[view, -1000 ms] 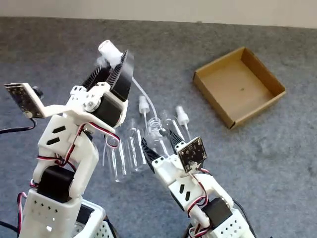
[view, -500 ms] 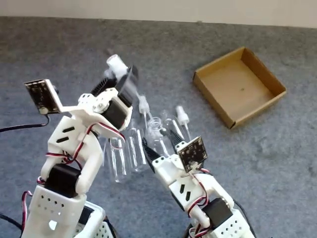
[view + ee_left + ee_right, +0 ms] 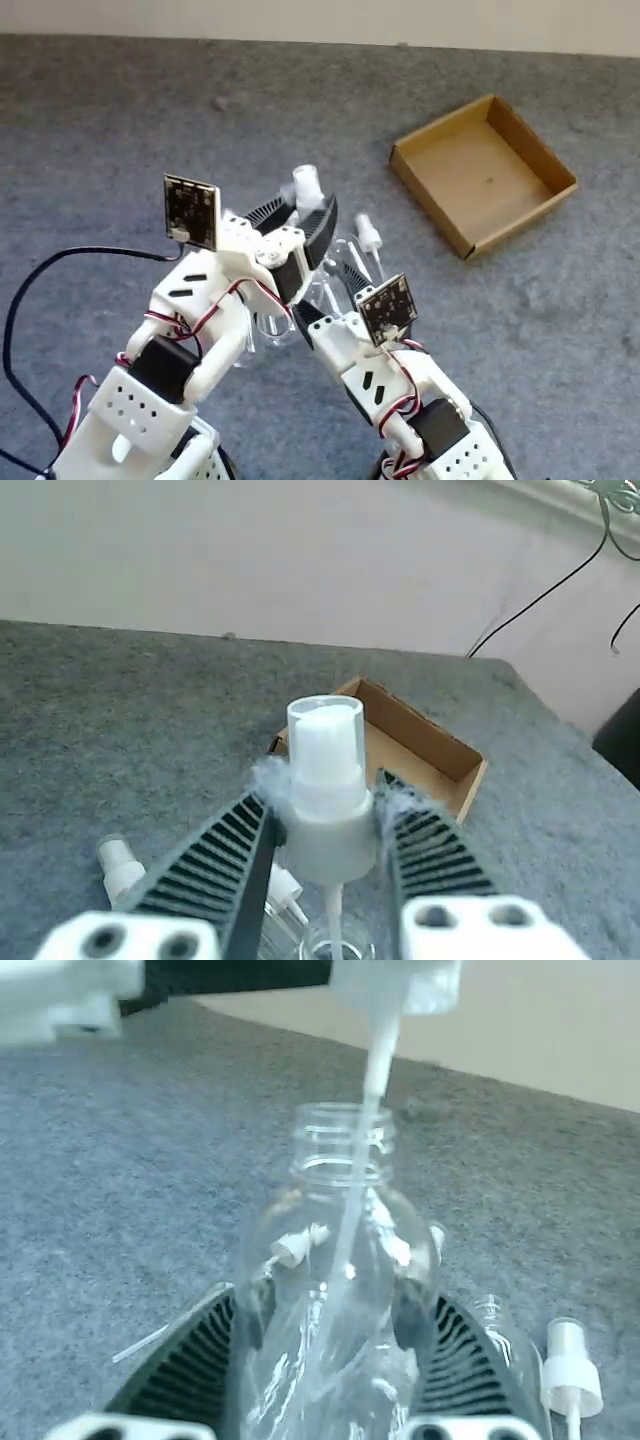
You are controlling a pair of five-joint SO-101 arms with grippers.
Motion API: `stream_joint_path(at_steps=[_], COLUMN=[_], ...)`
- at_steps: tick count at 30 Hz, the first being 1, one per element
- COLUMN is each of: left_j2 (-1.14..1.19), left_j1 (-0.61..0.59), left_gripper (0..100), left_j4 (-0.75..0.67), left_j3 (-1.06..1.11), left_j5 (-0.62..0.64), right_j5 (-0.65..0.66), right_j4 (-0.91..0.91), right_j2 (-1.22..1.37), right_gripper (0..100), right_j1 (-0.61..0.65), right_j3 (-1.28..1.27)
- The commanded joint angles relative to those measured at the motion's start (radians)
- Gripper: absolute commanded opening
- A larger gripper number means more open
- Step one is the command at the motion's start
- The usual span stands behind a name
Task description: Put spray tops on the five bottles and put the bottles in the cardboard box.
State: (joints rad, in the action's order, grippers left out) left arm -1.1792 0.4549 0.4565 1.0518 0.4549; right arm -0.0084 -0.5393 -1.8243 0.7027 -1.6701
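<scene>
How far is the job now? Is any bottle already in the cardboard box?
Done: nothing visible; the cardboard box is empty. In hand: the right gripper holds an open clear bottle, and the left gripper holds a spray top over it, its tube inside the neck. Left: seat this top, cap the other bottles (a loose spray top lies nearby), box them all.

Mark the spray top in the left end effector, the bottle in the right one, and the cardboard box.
spray top [image 3: 325,830], left wrist view, on its white collar.
clear bottle [image 3: 320,1160], right wrist view, on its threaded neck.
cardboard box [image 3: 465,175], high view, on its bare floor.
</scene>
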Motion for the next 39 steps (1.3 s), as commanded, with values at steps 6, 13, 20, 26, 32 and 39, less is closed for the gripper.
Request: stream_joint_path(at_steps=[6,13,20,26,32,39], left_j2=[-0.018,-0.019,-0.216,-0.367,-0.455,-0.481], left_j1=[0.018,0.044,0.077,0.073,0.070,0.068], left_gripper=[4,4,4,5,5,5], left_j4=[0.006,0.132,0.199,0.293,0.298,0.333], left_j3=[0.047,0.050,0.091,0.197,0.245,0.245], left_j5=[-0.012,-0.014,-0.014,-0.133,-0.206,-0.206], right_j5=[-0.002,-0.003,-0.005,-0.005,-0.002,-0.002], right_j4=[-0.013,-0.008,-0.008,-0.012,-0.013,-0.013], right_j2=[-0.012,-0.013,-0.013,-0.013,-0.013,-0.013], right_gripper=[8.7,8.7,8.7,8.7,8.7,8.7], right_j1=[-0.015,-0.015,-0.015,-0.015,-0.016,-0.016], right_j3=[-0.116,-0.114,-0.113,-0.113,-0.113,-0.113])
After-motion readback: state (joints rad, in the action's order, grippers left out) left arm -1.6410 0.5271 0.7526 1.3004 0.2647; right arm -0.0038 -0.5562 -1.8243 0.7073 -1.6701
